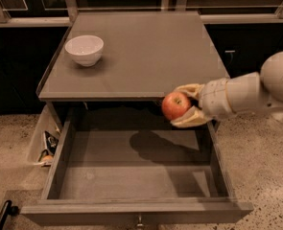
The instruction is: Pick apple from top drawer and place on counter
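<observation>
One apple (pixel 176 105) in jaws above drawer (pixel 131 178)

Dim; tool (pixel 181 107) over drawer (pixel 131 178), shadow (pixel 153 145) beneath

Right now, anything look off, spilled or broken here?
Nothing stands out. The tool grips the apple in the air by the counter's front edge, over the open top drawer. The white bowl sits upright on the counter. Only oddity: small unidentifiable clutter beside the drawer's left wall.
</observation>
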Motion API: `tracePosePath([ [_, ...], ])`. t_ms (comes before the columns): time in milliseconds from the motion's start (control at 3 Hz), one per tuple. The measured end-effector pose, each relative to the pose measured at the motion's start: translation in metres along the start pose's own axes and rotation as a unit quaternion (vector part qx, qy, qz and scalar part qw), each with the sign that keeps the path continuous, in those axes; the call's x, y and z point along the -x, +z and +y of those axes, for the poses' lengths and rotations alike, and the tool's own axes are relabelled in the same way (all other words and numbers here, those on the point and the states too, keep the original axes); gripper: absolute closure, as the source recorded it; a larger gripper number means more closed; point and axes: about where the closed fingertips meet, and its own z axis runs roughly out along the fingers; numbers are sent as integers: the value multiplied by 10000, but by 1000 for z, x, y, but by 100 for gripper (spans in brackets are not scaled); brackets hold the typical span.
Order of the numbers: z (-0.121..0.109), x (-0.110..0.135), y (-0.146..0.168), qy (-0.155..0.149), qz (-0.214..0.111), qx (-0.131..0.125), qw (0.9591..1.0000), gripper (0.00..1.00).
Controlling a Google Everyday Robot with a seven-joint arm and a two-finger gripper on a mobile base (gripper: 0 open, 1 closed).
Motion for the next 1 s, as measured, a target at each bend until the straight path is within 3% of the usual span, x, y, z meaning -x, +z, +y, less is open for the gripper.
tracePosePath([
  [333, -76, 14, -59, 139, 64, -488, 9987, 100],
  [1000, -79, 17, -63, 153, -27, -608, 9980, 100],
])
